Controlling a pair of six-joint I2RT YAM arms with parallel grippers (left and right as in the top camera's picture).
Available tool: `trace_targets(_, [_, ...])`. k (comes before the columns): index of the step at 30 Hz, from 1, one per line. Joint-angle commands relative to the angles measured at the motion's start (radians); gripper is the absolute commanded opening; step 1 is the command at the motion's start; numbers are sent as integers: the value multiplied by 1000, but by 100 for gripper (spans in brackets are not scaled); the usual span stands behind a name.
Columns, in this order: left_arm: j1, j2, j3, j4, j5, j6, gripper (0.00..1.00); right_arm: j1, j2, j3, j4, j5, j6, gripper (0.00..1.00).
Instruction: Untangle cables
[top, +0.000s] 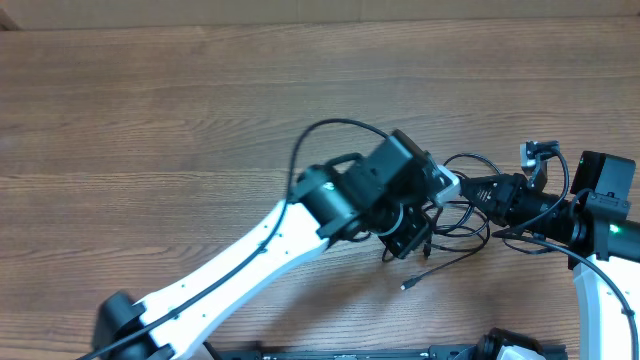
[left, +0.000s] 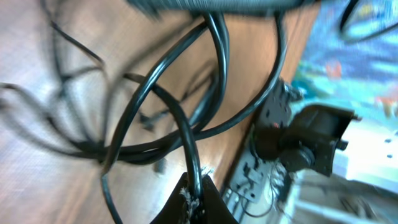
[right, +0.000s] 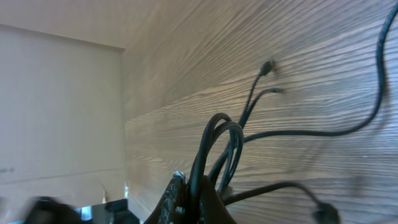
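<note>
**Table** (top: 150, 120): wood-grain top. Its whole left half and the far strip were bare. The far edge ran as a line along the top of the overhead view. The widest free surface lay left of and beyond the arms.

**Left arm** (top: 240, 265): white. It extended from the lower-left corner diagonally to right of centre, with its base close to the near edge.

**Left gripper** (left: 198, 200): jaws were closed on one strand of the cables, which rose from between the tips. Other loops crossed just above it.

**Cables** (top: 465, 212): thin black cords in a tangle of loops, right of centre, between the two grippers. The tangle hung from both grippers, which were well above the wood. One plug (top: 408, 285) lay loose on the table below the tangle, toward the near edge.

**Right gripper** (right: 194, 200): jaws were clamped on a pair of loops. Further strands trailed away over the wood.

**Right arm** (top: 600, 230): dark wrist at the right border of the overhead view, with little room on that side.
</note>
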Motion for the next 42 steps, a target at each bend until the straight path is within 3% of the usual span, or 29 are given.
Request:
trace_targets(1, [49,-135,9,13,-108,15,4,-8,-3,20,2,26,-24,4])
trace_targets(7, [105,-287,9,39,-211,-15,4,-8,-3,20,4,27,-24,4])
trace_targets(9, [109,-330,9,38,-312,-67,4,-8,-3,20,4,26,-24,4])
trace_targets(12, [109,-365,9,15,-481,-212,4,-8,-3,20,7,26,-19,4])
trace_targets(16, [109,-370,9,-27,-591,-388,4,-8,-3,20,21,25,-15,4])
trace_targets(20, [109,-369,9,-117,-755,-686,4,-8,-3,20,31,10,-11,4])
trace_targets(24, [109,-365,9,-162,-750,-699,4,-8,-3,20,80,-48,8,4])
trace_targets(25, [109,-362,9,-177,-737,-699,18,-8,-3,20,98,-61,18,4])
trace_targets(27, [109,-359,9,-205,-711,-698,81,-8,-3,20,145,-96,35,4])
trace_targets(28, [109,-359,9,-222,-701,-695,100,-8,-3,20,158,-109,34,4])
trace_targets(32, [109,-359,9,-208,-620,-505,99,-8,-3,20,184,-136,33,4])
trace_targets(39, [109,-352,9,-134,-201,117,100,-8,-3,20,229,-341,30,4])
trace_targets(42, [109,-342,9,-135,-85,287,100,-8,-3,20,241,-423,30,4])
